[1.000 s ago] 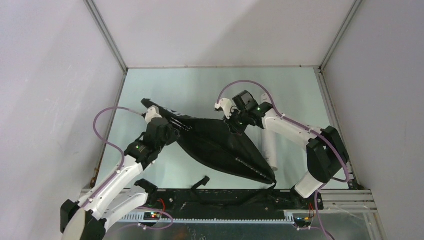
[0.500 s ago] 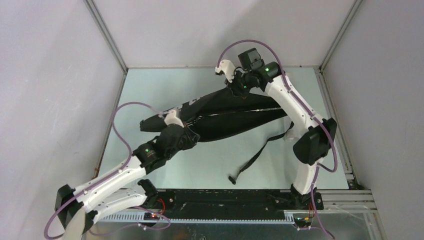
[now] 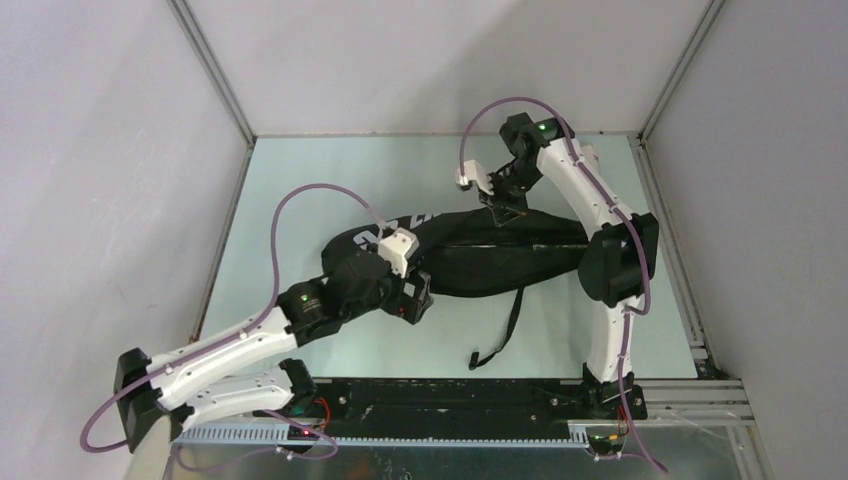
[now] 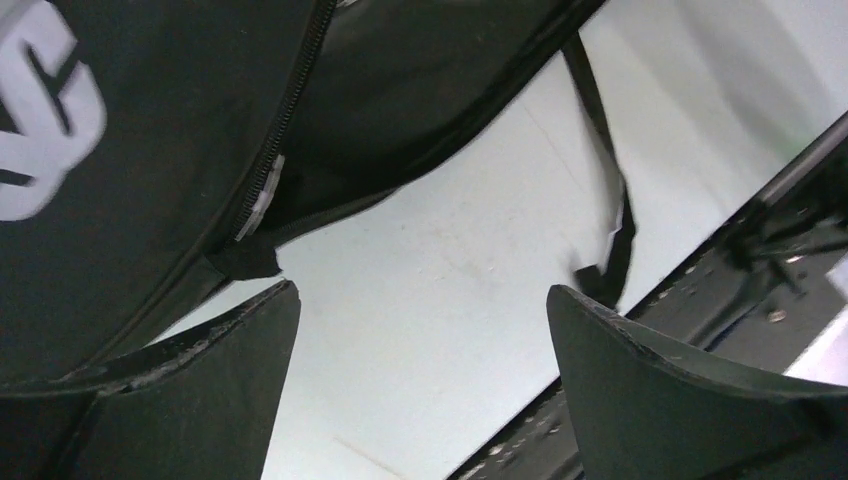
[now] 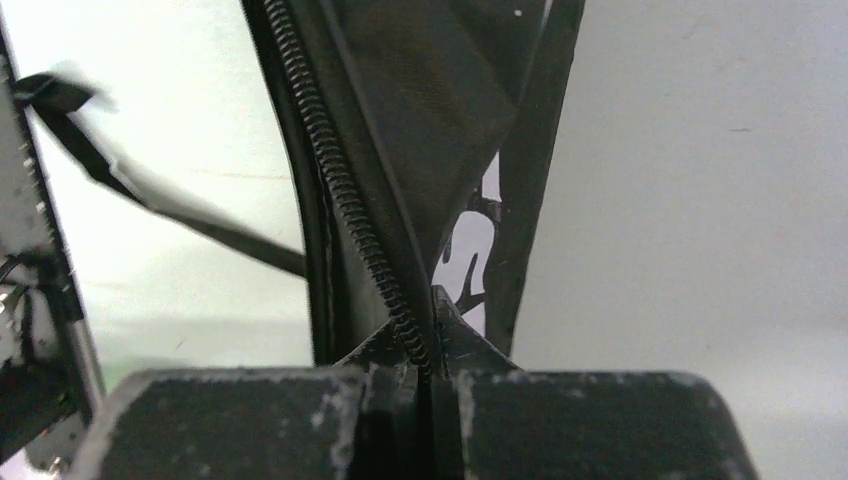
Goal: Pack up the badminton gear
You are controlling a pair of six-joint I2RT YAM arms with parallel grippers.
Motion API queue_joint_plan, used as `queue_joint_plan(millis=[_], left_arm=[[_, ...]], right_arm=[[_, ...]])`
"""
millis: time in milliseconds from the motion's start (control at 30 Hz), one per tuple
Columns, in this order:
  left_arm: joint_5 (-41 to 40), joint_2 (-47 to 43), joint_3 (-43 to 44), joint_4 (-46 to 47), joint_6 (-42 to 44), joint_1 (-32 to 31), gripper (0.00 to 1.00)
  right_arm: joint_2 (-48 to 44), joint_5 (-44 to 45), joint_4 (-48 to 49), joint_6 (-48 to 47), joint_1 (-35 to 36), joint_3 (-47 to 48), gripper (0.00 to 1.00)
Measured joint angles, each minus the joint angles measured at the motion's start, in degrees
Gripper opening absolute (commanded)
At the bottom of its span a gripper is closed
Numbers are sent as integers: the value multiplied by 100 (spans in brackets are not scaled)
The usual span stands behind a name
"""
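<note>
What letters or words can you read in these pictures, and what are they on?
"C": a big white letter on the black bag; its neighbours run off the picture.
Top view: white lettering on the bag, partly covered and too small to read.
Right wrist view: white scraps of print on the bag, unreadable.

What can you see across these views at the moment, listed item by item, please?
racket bag: one, black with white lettering, lying across the middle of the table
zip: one, black, running along the bag
strap: one, black, trailing from the bag toward the near edge
table: one, pale green, under everything
mounting rail: one, black, along the table's near edge
left gripper: one, black fingers, open at the bag's left end, nothing between the fingers
right gripper: one, black fingers, shut on the bag at the zip, far side
</note>
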Motion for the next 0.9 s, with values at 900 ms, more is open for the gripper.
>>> queue_joint_plan(millis=[900], left_arm=[[756,96,-1062,625,4828,1786,100]], right_arm=[[155,111,-903,-970,-389,-9,0]])
